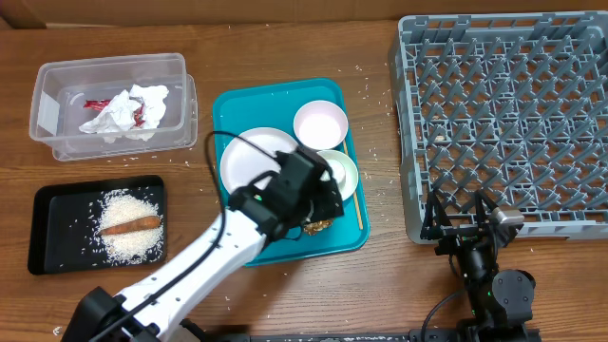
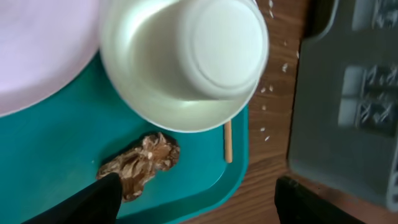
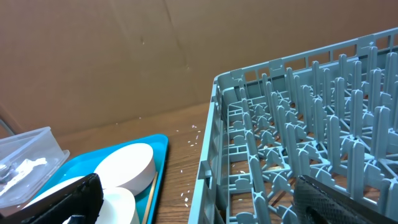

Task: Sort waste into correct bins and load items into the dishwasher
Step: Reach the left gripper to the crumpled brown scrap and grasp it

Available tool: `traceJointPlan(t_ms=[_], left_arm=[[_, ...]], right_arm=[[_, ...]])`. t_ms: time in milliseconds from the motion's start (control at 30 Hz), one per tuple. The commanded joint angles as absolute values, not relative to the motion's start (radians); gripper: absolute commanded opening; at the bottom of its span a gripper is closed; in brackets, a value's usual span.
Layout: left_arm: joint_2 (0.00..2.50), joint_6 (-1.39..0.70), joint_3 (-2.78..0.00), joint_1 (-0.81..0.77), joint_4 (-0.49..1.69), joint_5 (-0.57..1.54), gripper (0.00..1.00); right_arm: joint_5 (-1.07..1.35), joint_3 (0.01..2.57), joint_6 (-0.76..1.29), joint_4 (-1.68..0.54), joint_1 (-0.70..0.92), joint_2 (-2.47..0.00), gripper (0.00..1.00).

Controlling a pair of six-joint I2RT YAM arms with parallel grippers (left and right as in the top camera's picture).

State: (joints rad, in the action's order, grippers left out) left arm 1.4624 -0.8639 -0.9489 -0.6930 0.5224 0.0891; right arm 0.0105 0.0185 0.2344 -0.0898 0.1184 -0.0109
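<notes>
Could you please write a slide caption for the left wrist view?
Open left tool hovers by crumpled brown wrapper on teal tray, beside a white bowl.

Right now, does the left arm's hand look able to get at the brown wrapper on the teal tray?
Probably yes. The left hand hangs open just over the crumpled brown wrapper on the teal plastic tray, with nothing covering it. The white round bowl lies close beside it.

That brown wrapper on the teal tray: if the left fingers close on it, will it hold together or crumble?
The brown wrapper looks thin and crumpled, so it probably squashes but holds together under a firm squeeze. Its flat, irregular shape suggests it won't roll. On the smooth teal tray it may slide if pushed.
</notes>
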Motion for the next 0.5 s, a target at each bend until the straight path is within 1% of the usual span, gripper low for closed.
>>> traceJointPlan(t_ms=[0, 100, 133, 200, 233, 300, 400, 467], left_arm=[[1.500, -0.680, -0.962, -0.723, 0.520, 0.021, 0.78], [1.523, -0.616, -0.962, -0.730, 0.533, 0.034, 0.67], [1.530, -0.603, -0.962, -0.730, 0.540, 0.033, 0.68], [1.543, -0.589, -0.962, -0.730, 0.546, 0.021, 0.77], [1.547, -0.570, -0.962, -0.730, 0.546, 0.022, 0.84], [1.556, -0.523, -0.962, -0.730, 0.549, 0.022, 0.90], [1.565, -0.481, -0.962, -0.730, 0.558, 0.023, 0.90], [1.571, -0.464, -0.962, -0.730, 0.573, 0.022, 0.88]], right_arm=[[0.001, 0.008, 0.228, -0.083, 0.117, -0.003, 1.00], [0.001, 0.008, 0.228, -0.083, 0.117, -0.003, 1.00], [0.001, 0.008, 0.228, -0.083, 0.117, -0.003, 1.00], [0.001, 0.008, 0.228, -0.083, 0.117, -0.003, 1.00], [0.001, 0.008, 0.228, -0.083, 0.117, -0.003, 1.00], [0.001, 0.008, 0.228, -0.083, 0.117, -0.003, 1.00], [0.001, 0.008, 0.228, -0.083, 0.117, -0.003, 1.00], [0.001, 0.008, 0.228, -0.083, 0.117, -0.003, 1.00]])
